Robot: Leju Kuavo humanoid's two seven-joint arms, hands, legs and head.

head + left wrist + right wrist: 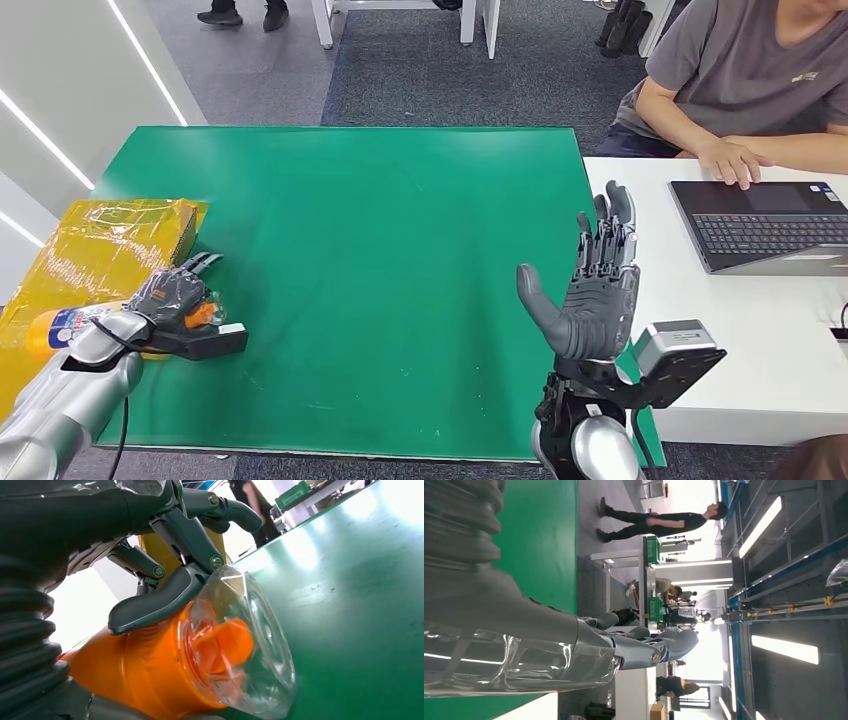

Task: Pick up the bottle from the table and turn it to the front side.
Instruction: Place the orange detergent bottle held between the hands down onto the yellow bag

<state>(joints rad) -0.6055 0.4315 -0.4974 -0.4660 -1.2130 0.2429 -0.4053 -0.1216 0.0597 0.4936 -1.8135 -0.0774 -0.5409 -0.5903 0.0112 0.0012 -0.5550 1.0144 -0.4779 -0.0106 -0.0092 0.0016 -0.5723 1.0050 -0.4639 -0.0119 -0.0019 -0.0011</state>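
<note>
Your left hand (172, 297) gripped the bottle (210, 655) at the mat's (400, 250) left edge, fingers (165, 597) wrapped round its orange neck behind the clear cap, likely so you could rotate it. Your right hand (592, 285) stood upright, spread and empty, well apart.

Green mat (380, 260) open mid-table; yellow box (110, 245) crowds left edge, laptop (765, 225) right.
</note>
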